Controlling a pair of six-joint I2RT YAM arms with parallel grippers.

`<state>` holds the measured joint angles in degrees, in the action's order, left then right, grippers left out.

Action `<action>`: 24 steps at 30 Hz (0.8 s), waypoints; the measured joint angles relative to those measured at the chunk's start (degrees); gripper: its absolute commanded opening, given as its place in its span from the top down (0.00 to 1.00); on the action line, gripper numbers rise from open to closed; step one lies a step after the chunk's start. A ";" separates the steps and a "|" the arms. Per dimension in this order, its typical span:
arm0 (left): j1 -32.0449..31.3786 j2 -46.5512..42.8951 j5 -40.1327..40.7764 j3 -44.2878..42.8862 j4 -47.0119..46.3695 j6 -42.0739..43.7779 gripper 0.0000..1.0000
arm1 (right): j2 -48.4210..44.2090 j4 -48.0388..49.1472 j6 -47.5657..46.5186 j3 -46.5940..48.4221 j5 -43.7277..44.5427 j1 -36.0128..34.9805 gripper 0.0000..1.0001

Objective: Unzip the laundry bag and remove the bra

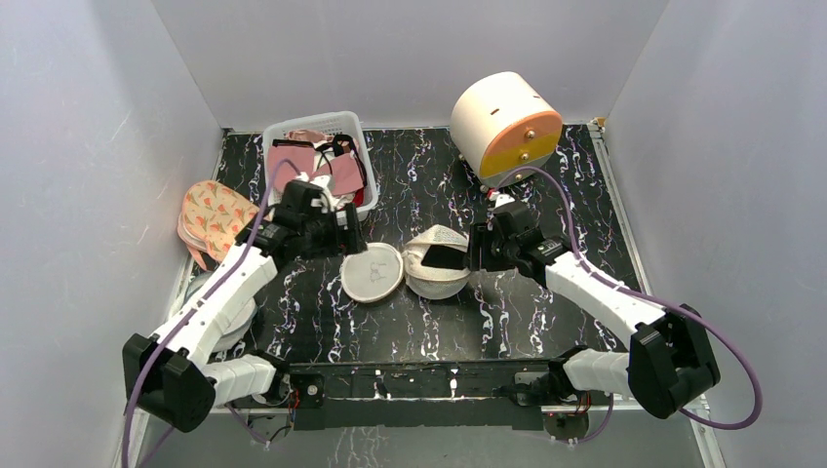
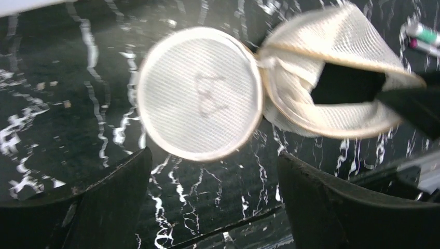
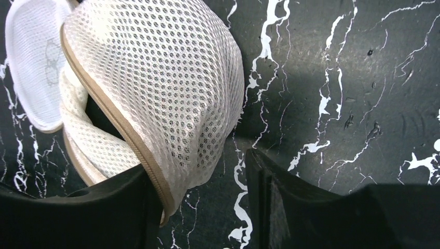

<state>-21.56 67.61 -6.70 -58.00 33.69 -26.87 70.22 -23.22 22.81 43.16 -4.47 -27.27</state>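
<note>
Top: laundry bag mid-table, unzipped, lid at its 9 o'clock; dark item inside, likely the bra | Left wrist: left gripper spread, empty, above lid | Right wrist: right gripper parted astride bag rim, not pinching | Handling: light, floppy mesh; take the stiffer zipper rim.

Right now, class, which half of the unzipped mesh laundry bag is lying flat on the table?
The round disc half: it lies flat, face up. The domed half to its right bulges upward and gapes with a dark opening.
</note>
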 measured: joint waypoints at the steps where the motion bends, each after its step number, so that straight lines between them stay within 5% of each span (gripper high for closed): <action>1: -2.10 -0.11 0.66 -0.09 0.04 0.33 0.09 | 0.00 -0.20 -0.20 0.37 0.02 0.00 0.44; 6: -10.88 -0.09 -5.27 0.66 -4.68 0.87 0.11 | 0.00 -1.03 -0.28 2.36 0.52 -0.22 0.47; 13: -21.05 8.98 -8.81 0.37 -15.63 -2.08 0.35 | -1.90 -3.34 0.17 2.62 1.55 -0.50 0.69; 24: -32.87 27.39 1.22 -9.29 -21.62 -2.99 0.55 | -7.89 -0.44 3.43 -4.90 1.29 -0.50 0.93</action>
<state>-54.43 95.00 -5.48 -67.29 12.08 -29.87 62.33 -23.66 26.24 38.26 -3.18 -27.77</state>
